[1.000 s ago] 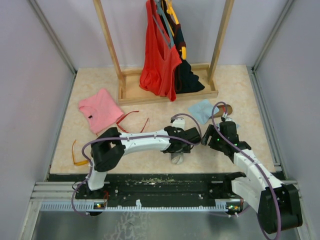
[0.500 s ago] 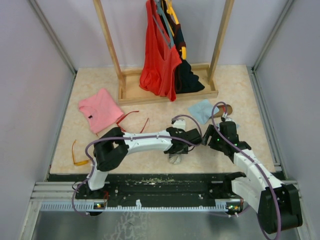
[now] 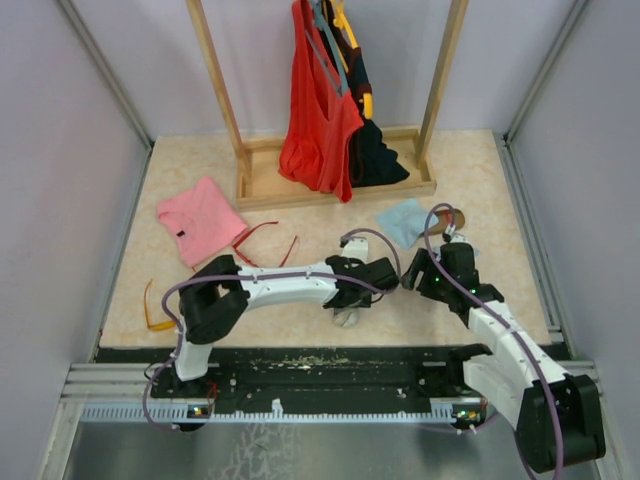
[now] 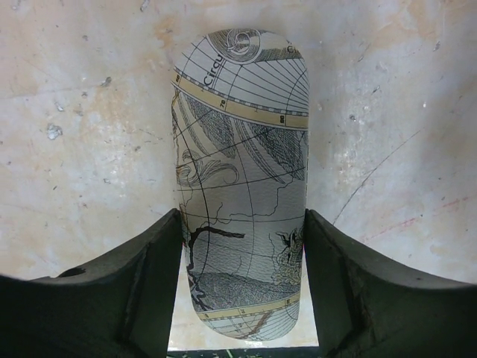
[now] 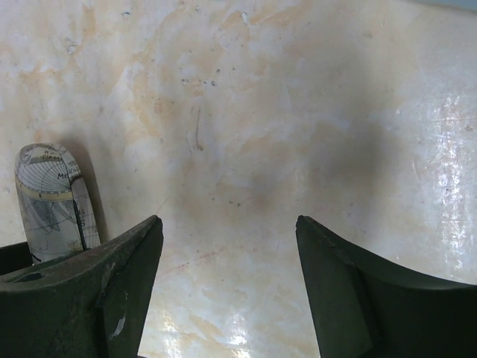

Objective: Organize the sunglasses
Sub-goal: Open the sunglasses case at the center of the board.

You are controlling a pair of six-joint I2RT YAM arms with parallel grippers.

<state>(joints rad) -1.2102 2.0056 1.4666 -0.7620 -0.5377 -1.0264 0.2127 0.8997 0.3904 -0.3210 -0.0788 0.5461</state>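
Observation:
The sunglasses, thin red frame with clear lenses, lie on the table beside the pink cloth, well left of both grippers. My left gripper points down near the table's front edge, and its two fingers press the sides of a grey map-printed glasses case. From above, that case peeks out under the left gripper. My right gripper hangs open over bare table just to the right, nothing between its fingers; the map case shows at its left.
A brown oblong case and a light blue cloth lie behind the right gripper. A folded pink cloth and orange glasses are at the left. A wooden rack with hanging clothes stands at the back.
The left jaws have closed in from wide open onto the map-printed case, and the left wrist has shifted slightly. The right arm has not moved.

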